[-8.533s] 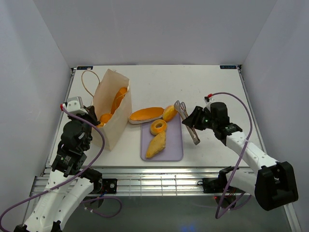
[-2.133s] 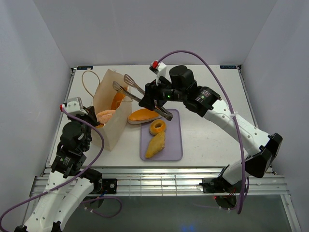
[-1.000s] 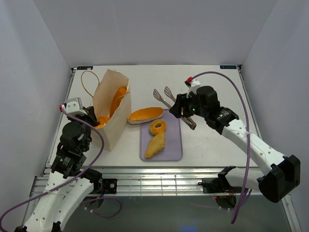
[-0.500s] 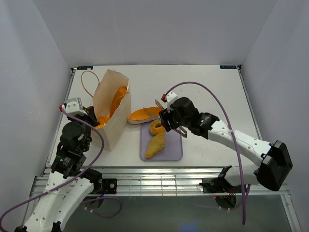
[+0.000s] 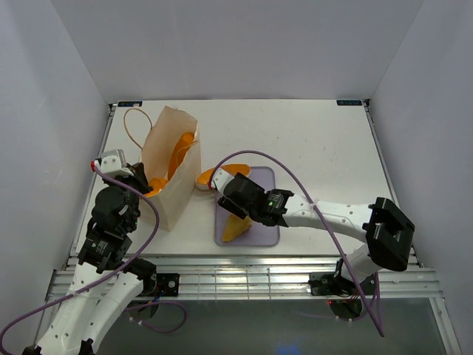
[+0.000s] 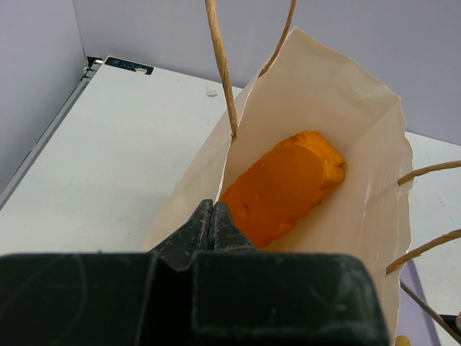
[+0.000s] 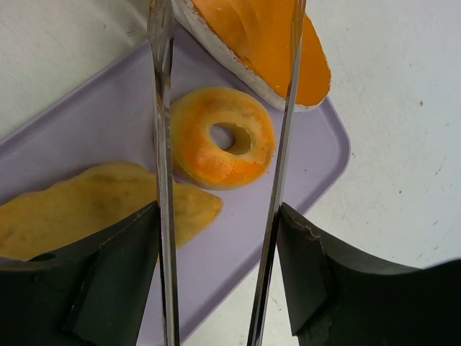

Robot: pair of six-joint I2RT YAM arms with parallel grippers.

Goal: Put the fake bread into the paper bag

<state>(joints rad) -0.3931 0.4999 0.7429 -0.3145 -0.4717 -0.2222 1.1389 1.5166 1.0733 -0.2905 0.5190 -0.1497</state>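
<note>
Straddling ring (image 7: pixel 198 153) on tray (image 7: pixel 306 169), wrist-view center, tongs (image 7: pixel 160 144) sat clamped in right end effector (image 7: pixel 216 245). Left end effector (image 6: pixel 211 216) pinched paper bag (image 5: pixel 174 203) rim, left of frame. Some fake bread (image 6: pixel 284 184) bagged; ring, turnover (image 7: pixel 86 209), long loaf (image 7: pixel 259 43) not yet.

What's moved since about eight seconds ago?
The right fingers, gripping the tongs, swung over to the paper bag and back; the tongs now straddle the ring on the tray. The round bun has left the tray. Unchanged: left fingers pinching the bag's rim, long loaf, turnover.
</note>
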